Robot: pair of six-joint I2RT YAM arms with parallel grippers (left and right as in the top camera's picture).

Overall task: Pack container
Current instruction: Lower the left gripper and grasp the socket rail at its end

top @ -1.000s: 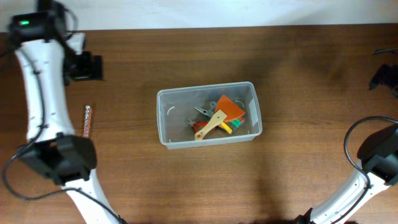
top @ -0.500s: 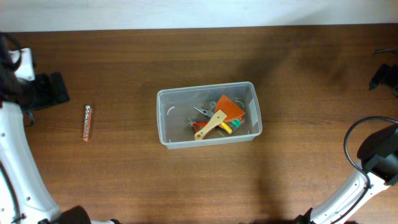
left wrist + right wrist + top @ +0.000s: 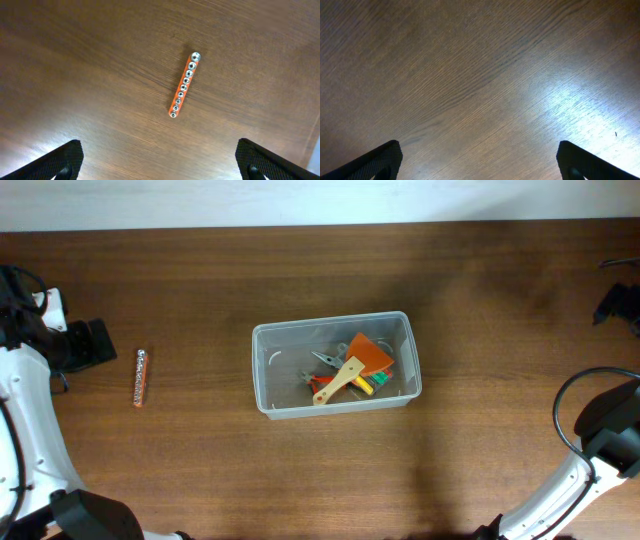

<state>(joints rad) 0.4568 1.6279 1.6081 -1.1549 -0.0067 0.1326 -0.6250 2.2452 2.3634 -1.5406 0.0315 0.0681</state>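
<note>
Orange socket strip (image 3: 141,377) on table (image 3: 200,280), apart from container (image 3: 340,405) — left tool (image 3: 98,344) near

Overhead straight down on table (image 3: 200,270); wrist views near, downward, left sharing socket strip (image 3: 183,85), right's spot unclear.

**Table, brown wooden** (image 3: 200,470): bore every item listed.
**Container, clear rectangular plastic** (image 3: 262,375): stood on the table near its middle.
**Scraper, wooden-handled with orange blade** (image 3: 352,370): lay in the container, toward its right half, atop other small tools.
**Pliers, metal** (image 3: 322,359): lay in the container, just left of the scraper.
**Socket rail, orange with silver sockets** (image 3: 141,377): lay flat on the table, well left of the container.
**Left gripper** (image 3: 88,343): was just left of the rail, apart from it.
</note>
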